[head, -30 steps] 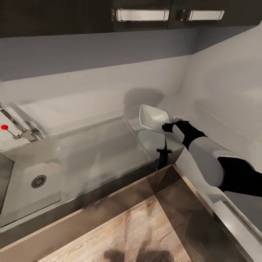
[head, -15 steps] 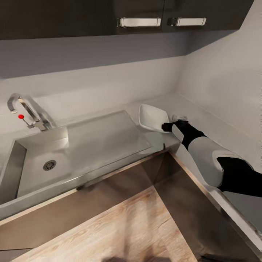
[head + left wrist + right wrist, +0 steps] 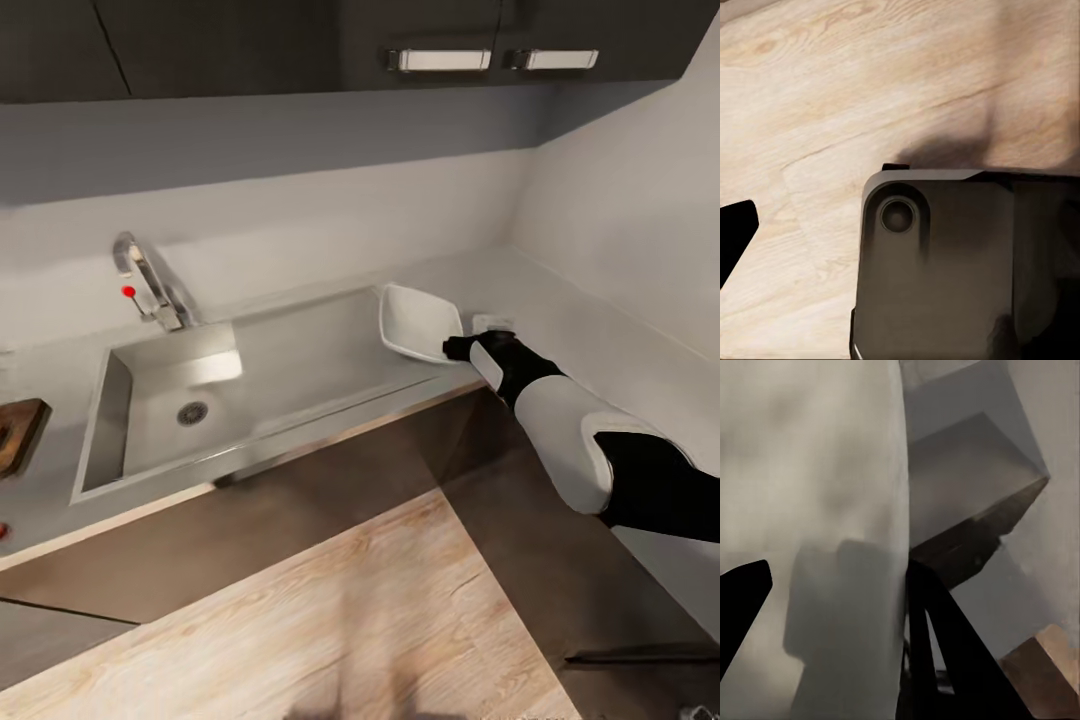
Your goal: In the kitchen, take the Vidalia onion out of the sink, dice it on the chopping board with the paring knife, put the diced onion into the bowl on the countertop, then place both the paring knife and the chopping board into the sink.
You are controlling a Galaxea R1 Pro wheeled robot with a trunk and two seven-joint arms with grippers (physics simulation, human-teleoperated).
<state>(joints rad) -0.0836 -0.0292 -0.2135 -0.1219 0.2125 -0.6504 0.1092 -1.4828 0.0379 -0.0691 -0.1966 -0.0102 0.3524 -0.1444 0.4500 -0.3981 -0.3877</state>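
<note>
Bowl (image 3: 420, 322): tilted in our right gripper (image 3: 452, 349), clamped on its rim; we'd carry it level toward the board (image 3: 18, 434); left gripper's state unclear.

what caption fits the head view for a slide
Right gripper holds the tilted white bowl beside the sink; chopping board at far left.

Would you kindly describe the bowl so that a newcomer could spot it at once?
Find the steel sink set in the grey countertop. Past the drainboard's far end, the bowl is held tilted in the right hand. It is the one white, squarish, round-cornered dish there.
</note>
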